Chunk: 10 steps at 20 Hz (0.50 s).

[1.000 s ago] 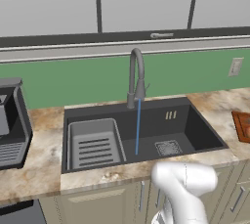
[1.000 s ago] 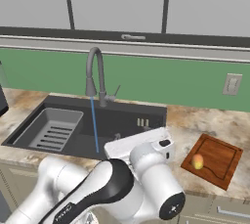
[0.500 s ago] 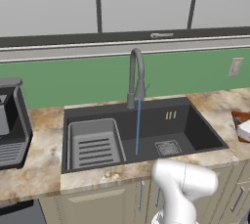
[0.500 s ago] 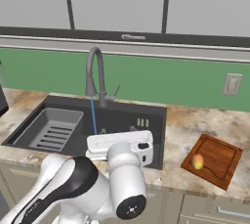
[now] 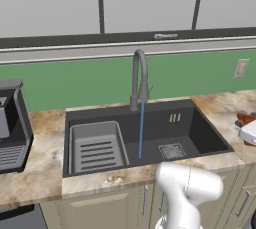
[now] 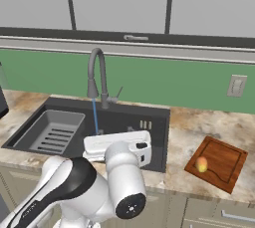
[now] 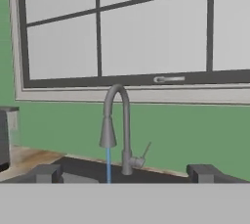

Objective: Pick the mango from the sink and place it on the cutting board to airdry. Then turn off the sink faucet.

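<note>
Sink floor is partly blocked from you by the arm in the right base view, and the cutting board is cut off at the left base view's edge. Your gripper stands fully open, empty, facing the running sink faucet (lever untouched). Mango rests on the board.

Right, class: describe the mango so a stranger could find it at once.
Start at the dark sink under the window and go right along the counter to the wooden cutting board. The mango lies on its left part, a small round orange fruit.
</note>
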{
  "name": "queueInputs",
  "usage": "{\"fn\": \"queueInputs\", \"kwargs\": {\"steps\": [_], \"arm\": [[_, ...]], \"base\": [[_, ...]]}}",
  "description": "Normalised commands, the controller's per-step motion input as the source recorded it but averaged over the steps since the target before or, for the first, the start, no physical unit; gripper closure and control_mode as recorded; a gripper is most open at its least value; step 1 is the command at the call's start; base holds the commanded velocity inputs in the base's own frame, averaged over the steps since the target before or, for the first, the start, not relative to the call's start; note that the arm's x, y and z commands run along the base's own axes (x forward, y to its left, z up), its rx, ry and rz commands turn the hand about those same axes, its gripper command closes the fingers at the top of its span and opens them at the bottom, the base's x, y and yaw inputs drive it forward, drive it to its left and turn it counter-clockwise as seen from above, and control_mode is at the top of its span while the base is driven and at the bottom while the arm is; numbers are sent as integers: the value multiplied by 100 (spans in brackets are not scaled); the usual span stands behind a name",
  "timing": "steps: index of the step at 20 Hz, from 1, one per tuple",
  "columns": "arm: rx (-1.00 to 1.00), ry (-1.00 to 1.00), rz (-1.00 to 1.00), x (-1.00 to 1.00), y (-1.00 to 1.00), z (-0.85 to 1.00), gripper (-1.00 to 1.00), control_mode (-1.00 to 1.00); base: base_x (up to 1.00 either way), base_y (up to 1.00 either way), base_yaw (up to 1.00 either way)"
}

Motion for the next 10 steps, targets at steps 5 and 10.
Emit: {"fn": "queueInputs", "kwargs": {"steps": [5,10], "arm": [[0,0,3,11,22,-1,-100,-100],[0,0,0,28,41,-3,-100,-100]], "base": [[0,0,0],[0,0,0]]}}
